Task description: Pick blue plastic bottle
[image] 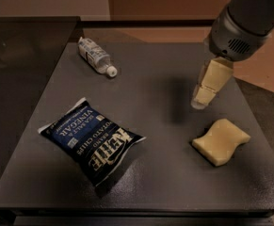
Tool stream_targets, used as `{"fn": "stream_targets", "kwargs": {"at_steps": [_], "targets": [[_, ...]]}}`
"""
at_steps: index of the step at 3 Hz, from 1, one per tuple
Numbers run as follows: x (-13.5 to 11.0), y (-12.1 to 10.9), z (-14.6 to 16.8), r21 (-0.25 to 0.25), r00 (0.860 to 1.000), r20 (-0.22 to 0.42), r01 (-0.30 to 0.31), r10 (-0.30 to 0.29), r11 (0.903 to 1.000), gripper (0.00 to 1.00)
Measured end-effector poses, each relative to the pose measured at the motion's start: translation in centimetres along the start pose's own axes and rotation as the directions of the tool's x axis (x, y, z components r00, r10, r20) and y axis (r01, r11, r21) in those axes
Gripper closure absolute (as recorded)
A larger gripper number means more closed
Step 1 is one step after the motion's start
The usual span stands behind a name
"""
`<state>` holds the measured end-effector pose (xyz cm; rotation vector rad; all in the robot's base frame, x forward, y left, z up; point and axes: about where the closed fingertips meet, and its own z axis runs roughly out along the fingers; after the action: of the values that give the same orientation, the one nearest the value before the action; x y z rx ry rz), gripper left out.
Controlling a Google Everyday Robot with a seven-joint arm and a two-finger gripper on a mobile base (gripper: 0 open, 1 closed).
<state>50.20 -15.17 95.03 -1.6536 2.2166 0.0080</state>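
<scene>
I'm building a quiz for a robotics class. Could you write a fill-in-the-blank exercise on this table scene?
The blue plastic bottle lies on its ____ near the dark table's far left corner.
Its cap is coloured ____.
Of the three objects, the gripper hovers closest to the yellow ____.
The Kettle chip bag is dark ____ with white lettering.
Missing words: side; white; sponge; blue.
</scene>
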Motion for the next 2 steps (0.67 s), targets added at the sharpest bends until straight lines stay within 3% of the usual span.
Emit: {"fn": "stream_targets", "kwargs": {"at_steps": [2], "targets": [[-7.0, -5.3, 5.1, -0.068, 0.991, 0.063, -0.116, 0.12, 0.9909, 0.0]]}}
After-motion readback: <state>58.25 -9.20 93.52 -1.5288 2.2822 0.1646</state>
